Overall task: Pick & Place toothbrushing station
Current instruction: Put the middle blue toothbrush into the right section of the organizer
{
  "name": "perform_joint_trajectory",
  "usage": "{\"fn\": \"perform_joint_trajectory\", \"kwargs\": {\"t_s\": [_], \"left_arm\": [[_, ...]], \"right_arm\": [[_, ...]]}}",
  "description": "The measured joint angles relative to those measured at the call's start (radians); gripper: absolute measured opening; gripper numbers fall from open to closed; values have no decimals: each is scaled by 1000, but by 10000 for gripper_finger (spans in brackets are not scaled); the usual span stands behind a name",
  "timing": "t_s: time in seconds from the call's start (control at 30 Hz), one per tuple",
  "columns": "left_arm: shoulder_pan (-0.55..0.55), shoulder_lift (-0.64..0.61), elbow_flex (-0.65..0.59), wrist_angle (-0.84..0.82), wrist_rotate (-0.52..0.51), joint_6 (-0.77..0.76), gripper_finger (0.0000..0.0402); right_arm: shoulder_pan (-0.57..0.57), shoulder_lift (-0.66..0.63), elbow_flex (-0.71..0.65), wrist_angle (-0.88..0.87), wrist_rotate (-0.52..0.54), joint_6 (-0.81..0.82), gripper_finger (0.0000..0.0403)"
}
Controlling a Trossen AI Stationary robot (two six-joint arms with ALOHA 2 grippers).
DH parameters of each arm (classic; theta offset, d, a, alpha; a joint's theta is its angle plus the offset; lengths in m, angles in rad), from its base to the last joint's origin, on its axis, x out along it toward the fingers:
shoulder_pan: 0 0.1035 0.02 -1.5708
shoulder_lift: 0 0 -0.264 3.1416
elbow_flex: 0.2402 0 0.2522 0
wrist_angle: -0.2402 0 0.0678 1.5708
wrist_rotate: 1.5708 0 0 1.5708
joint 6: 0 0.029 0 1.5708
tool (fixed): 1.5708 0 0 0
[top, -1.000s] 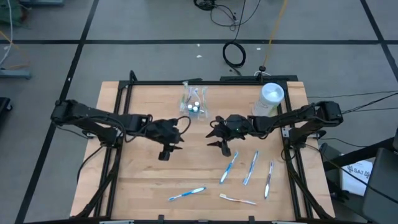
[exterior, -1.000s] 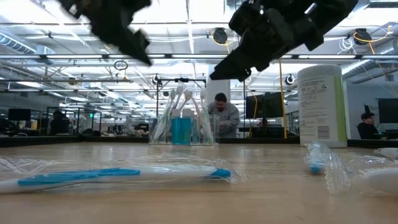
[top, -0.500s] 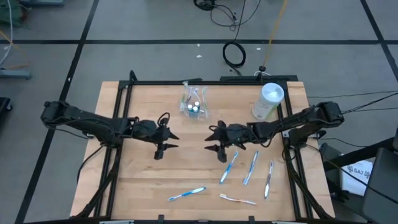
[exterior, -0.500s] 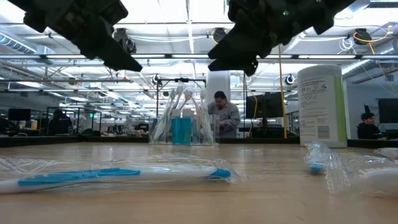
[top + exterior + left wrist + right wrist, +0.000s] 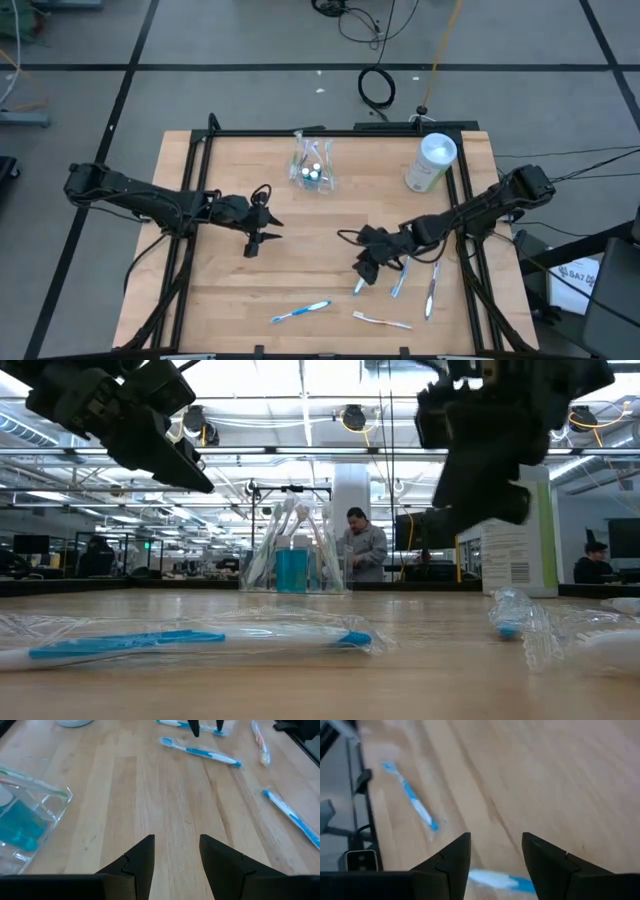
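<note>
A clear plastic cup stands upright at the table's far middle with toothbrushes and teal tubes in it; it also shows as the cup in the low view. Several wrapped toothbrushes lie flat near the front: a blue one, a pale one, three more. My right gripper hangs open above the end of one blue toothbrush; another blue toothbrush lies farther off. My left gripper stands open over bare wood at centre left, with the cup beside it.
A tall white canister stands at the far right, near the right arm. A black frame runs along the table's edges. Bare wood lies between the two grippers and in front of the cup. People sit in the room beyond the table.
My right gripper has swung from the table's middle toward the near edge and a little to the right, rolling as it went, and now hangs over the toothbrushes. My left gripper has drawn back a little toward the left edge and sunk slightly. No object has moved.
</note>
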Motion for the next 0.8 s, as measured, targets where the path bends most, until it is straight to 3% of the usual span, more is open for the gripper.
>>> {"fn": "perform_joint_trajectory", "kwargs": {"t_s": [0.23, 0.4, 0.8], "left_arm": [[0, 0, 0, 1, -4, -16, 161], [0, 0, 0, 1, -4, -30, 161], [0, 1, 0, 1, -4, -26, 161]], "right_arm": [[3, 1, -57, 2, 3, 323, 171], [3, 1, -106, -1, 0, 446, 171], [-34, 1, -155, 25, -2, 484, 171]]}}
